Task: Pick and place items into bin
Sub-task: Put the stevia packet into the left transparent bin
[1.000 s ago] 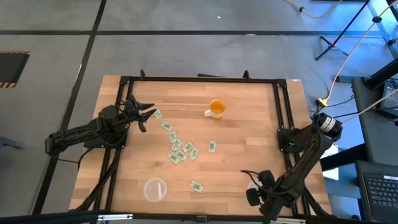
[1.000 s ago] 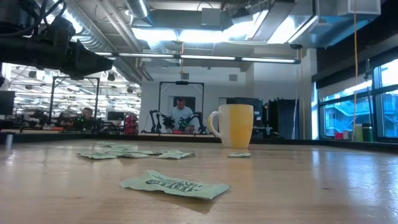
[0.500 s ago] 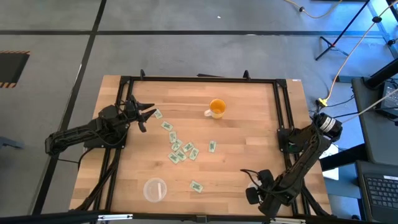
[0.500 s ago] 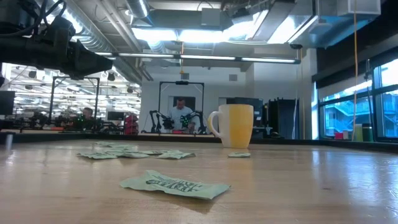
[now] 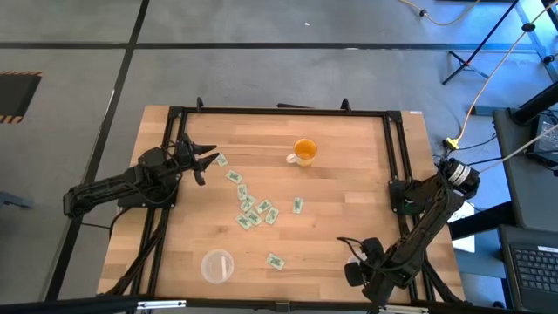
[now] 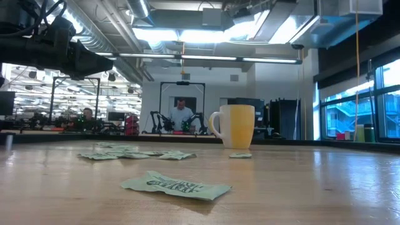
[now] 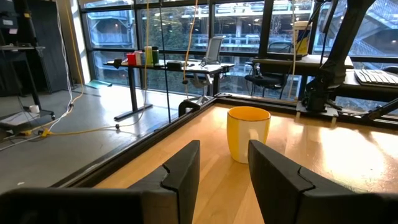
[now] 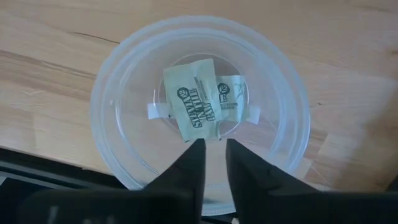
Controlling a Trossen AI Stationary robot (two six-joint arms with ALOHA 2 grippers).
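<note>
Several green-and-white packets (image 5: pixel 253 209) lie flat on the wooden table, with single ones farther off (image 5: pixel 298 206) (image 5: pixel 275 260); the nearest shows in the low view (image 6: pixel 175 185). My left gripper (image 5: pixel 205 160) is open and empty at the table's left, beside a packet (image 5: pixel 221 160); its wrist view (image 7: pixel 224 168) looks toward the orange mug (image 7: pixel 247 132). My right gripper (image 5: pixel 353 255) hovers at the near right, pointing down over a clear round bowl (image 8: pixel 112 81). Two packets (image 8: pixel 196 109) (image 8: pixel 231 99) lie in the bowl. The right fingers (image 8: pixel 215 152) stand slightly apart with nothing between them.
The orange mug (image 5: pixel 304 152) stands upright at the far middle of the table. A second clear round container (image 5: pixel 217 265) sits near the front edge, left of centre. Black frame rails (image 5: pixel 279 112) run along the table's far, left and right edges.
</note>
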